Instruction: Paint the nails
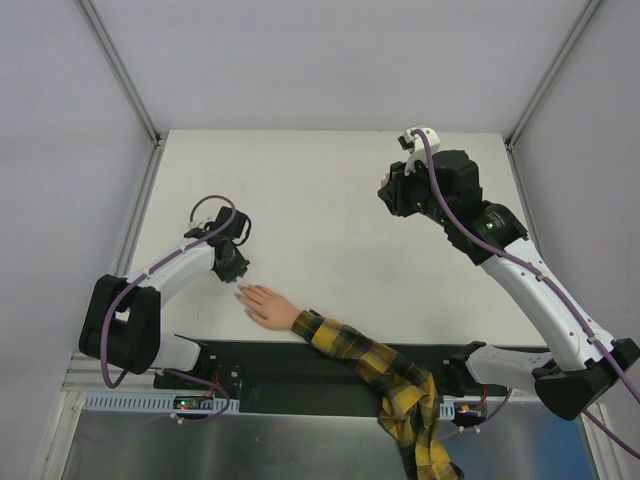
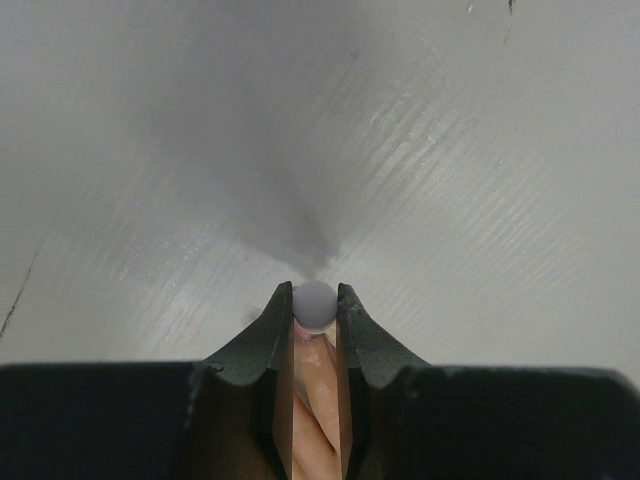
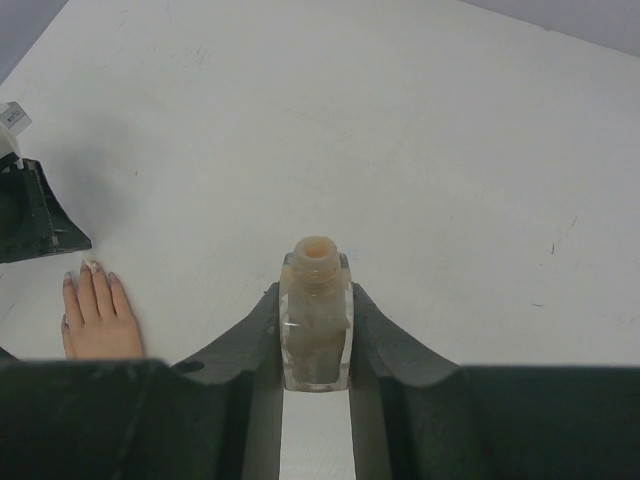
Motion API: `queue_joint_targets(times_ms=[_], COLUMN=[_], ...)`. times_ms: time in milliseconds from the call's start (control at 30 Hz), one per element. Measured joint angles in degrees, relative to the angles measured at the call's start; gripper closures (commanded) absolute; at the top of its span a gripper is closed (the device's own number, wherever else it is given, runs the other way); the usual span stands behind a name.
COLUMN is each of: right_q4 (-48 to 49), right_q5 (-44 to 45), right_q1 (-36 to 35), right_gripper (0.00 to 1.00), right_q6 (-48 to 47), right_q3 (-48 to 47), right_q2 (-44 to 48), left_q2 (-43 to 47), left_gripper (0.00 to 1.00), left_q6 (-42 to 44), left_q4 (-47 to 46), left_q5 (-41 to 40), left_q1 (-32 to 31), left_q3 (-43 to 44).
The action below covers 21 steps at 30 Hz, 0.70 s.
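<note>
- As the nails [image 1: 241, 291] lie left of centre, pointed upper-left, the left pincer [image 1: 235, 271], clenched on an applicator [image 2: 316, 306], is seen just beside them.
- A bottle [image 3: 316, 335] is gripped by the distant right pincer [image 3: 316, 298].

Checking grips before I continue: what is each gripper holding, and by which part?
Right gripper clamps the uncapped polish bottle by its glass sides. Left gripper pinches a slim grey-tipped piece, probably the brush, along its shaft.
</note>
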State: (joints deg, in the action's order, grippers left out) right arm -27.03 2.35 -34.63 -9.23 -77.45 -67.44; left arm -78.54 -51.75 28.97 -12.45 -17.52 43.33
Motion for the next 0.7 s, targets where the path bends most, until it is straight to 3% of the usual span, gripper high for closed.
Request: queue_joint_targets(times_ms=[700], right_q4=[-0.02], right_q5=[-0.02], right_q1=[0.04], right_gripper=[1.0], right_q6=[-0.02], right_q3=[0.0], right_q2=[-1.2], left_q2=[0.0], left_gripper=[1.0], left_q6=[0.0], left_q4=[-1.2], left_q5=[-0.66], left_q1=[0.39], left_q3=[-0.2])
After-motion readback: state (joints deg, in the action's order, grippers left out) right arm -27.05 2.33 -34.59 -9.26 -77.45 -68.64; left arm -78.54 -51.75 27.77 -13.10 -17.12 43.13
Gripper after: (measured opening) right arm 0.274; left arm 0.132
